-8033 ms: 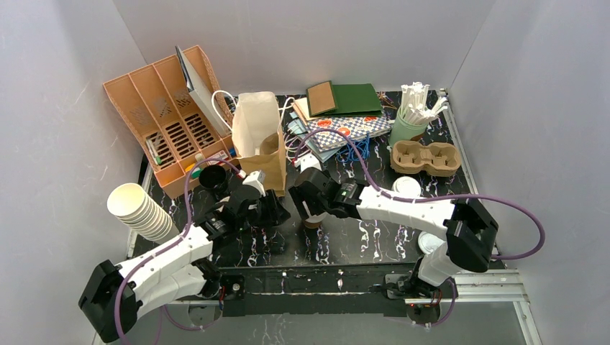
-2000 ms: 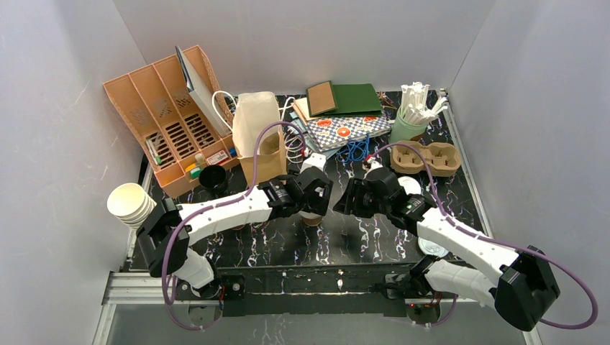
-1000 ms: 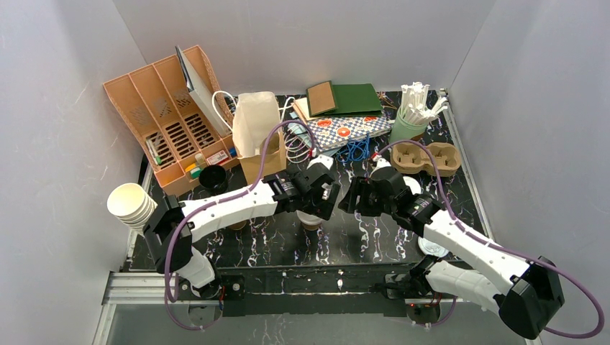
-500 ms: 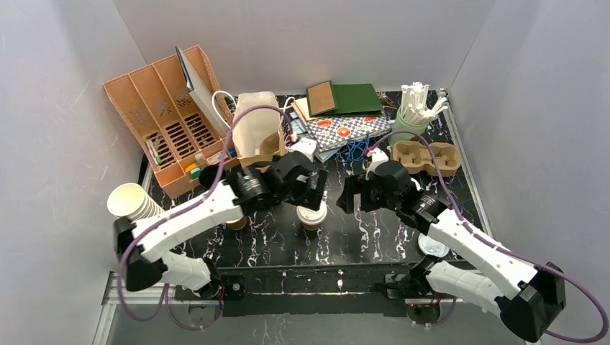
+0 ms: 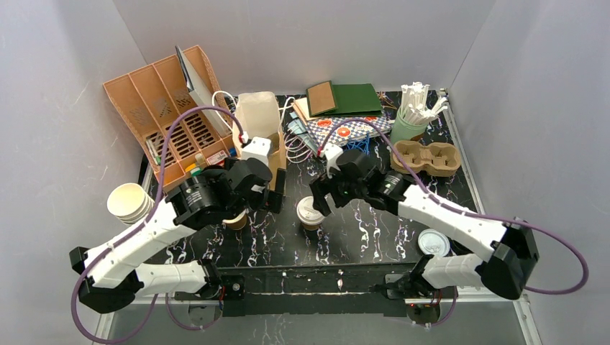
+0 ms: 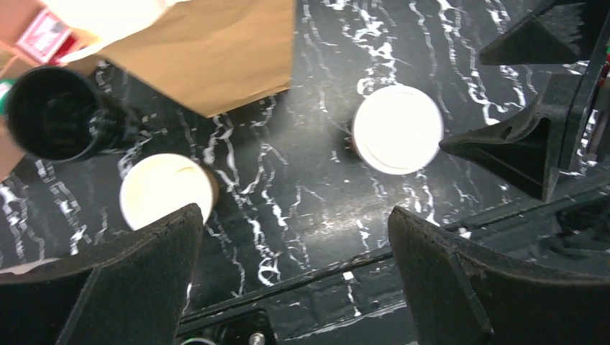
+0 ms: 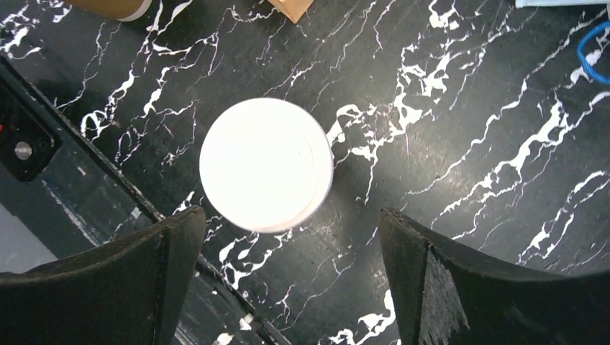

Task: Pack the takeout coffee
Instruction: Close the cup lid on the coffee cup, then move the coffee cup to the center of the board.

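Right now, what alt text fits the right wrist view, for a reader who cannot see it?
A white-lidded cup stands on the black marbled table, seen straight from above. The right claw is open over it, its dark fingers flanking the cup without touching it.

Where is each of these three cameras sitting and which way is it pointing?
Top external: above, behind the robot, looking down on the table; left gripper and right gripper show.
Left wrist: above the left gripper, facing down at the lidded cup and open cup; own fingers show.
Right wrist: straight down over that lidded cup; own fingers show.
Shared: the lidded cup, in all three.
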Available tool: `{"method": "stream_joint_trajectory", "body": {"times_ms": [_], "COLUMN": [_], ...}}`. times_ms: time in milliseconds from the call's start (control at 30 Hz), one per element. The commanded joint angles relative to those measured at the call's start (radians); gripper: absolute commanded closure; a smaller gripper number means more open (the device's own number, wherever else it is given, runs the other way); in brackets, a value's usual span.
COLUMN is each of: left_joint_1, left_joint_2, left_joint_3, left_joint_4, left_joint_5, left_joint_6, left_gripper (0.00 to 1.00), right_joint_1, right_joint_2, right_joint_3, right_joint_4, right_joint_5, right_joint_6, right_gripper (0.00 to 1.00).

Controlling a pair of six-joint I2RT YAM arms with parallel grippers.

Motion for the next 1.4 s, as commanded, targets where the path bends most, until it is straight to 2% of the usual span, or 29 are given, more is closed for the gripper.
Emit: {"method": "stream_joint_trajectory", "body": {"times_ms": [0,400,1167,1367], "left_joint_1": [0.029,0.054,0.055,0.055], "left_joint_2": [-0.051,-0.107,-0.122,-0.129], "left_joint_3": [0.038,0.047,0.021,0.016], "left_joint_4": [-0.126,-0.159,-0.170,-0.171], "left_joint_5": [-0.141,-0.271,-0.299,-0.302], "left_joint_6": [-0.018,-0.023,-0.018,-0.017], "left_gripper": [0.02,0.02,0.02,0.02], "right_joint_1": [0.067,0.157,0.187,0.188], "right_joint_2": [0.091,0.242,0.337,0.352], "right_joint_3": [0.109,0.214,0.245,0.253], "right_joint_4": [-0.053,-0.122,-0.131,-0.141], "right_joint_5": [0.090,0.171,0.157,0.178], "right_joint_6": [-0.052,-0.056,-0.050,-0.047], "right_gripper": [0.02,0.02,0.02,0.09]}}
